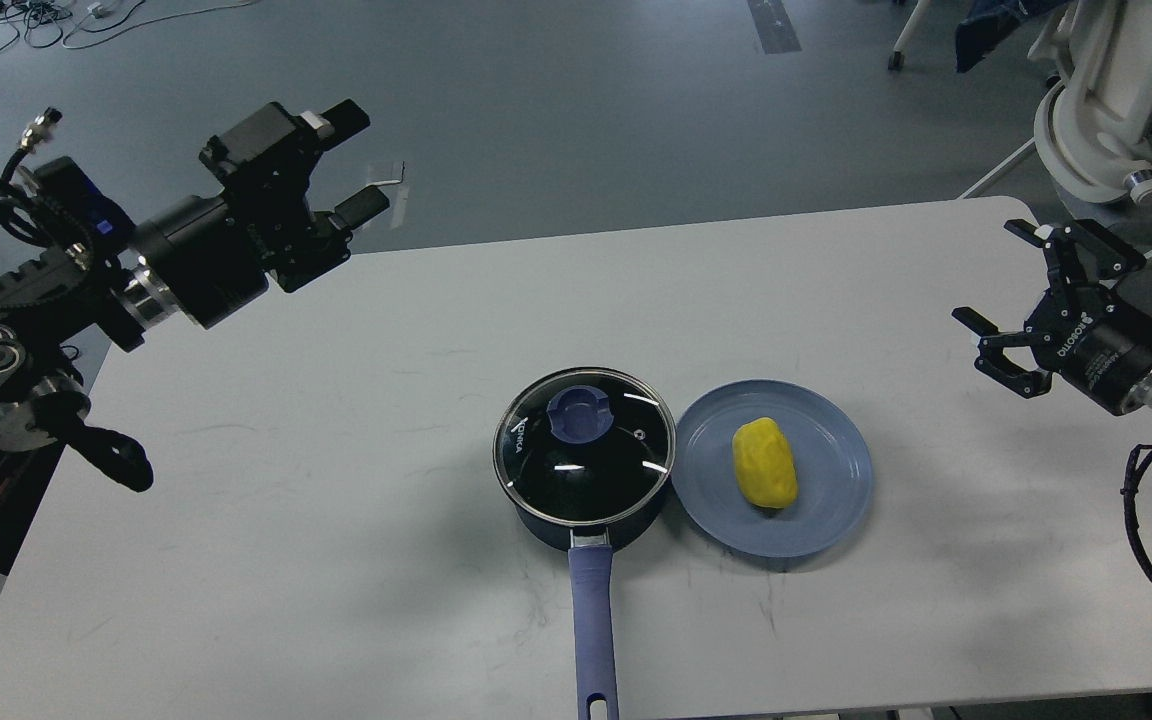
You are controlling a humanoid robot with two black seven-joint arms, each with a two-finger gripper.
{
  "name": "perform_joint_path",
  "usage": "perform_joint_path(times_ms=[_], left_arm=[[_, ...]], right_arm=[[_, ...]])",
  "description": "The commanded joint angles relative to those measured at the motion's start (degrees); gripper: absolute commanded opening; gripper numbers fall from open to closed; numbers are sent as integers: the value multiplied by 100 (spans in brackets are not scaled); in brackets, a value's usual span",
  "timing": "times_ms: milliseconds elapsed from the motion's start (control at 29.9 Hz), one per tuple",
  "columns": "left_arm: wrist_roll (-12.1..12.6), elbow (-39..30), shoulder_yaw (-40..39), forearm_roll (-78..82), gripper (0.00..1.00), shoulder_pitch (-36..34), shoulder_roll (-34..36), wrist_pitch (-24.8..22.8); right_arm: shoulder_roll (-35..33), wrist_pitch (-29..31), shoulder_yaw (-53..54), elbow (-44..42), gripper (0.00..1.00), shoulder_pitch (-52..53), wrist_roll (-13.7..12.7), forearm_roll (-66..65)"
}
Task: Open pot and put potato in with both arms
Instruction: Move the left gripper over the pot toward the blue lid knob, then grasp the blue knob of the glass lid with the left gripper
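With both the left claw (pixel 356 160) and right claw (pixel 1021 290) spread empty, the pot (pixel 584 460)'s smooth, probably fragile glass lid looks best taken by its blue knob (pixel 578 413).

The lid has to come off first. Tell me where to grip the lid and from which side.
Grip the blue knob at the middle of the glass lid, coming straight down from above. It is the only raised part; the glass around it is flat and smooth. The open left tool could probably take it.

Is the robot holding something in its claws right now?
No. Both the left gripper and the right gripper are open and empty, away from the dark lidded saucepan and the yellow potato.
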Motion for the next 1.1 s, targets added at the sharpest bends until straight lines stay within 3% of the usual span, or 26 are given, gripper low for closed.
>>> perform_joint_path(times_ms=[0, 201, 401, 702, 1069], left_arm=[[13, -696, 26, 1556, 98, -166, 10, 4], [-48, -760, 920, 4475, 98, -781, -551, 4], [-92, -655, 1922, 5911, 98, -1080, -921, 4], [-92, -233, 2812, 6660, 97, -1195, -1158, 4], [-75, 66, 2830, 6704, 96, -1195, -1378, 4]], right_arm=[[2, 0, -2, 2, 100, 2, 0, -8], [-33, 0, -10, 10, 100, 2, 0, -17], [-68, 0, -2, 19, 100, 10, 0, -26], [-86, 0, 42, 19, 100, 10, 0, -26], [-86, 0, 42, 19, 100, 10, 0, -26]])
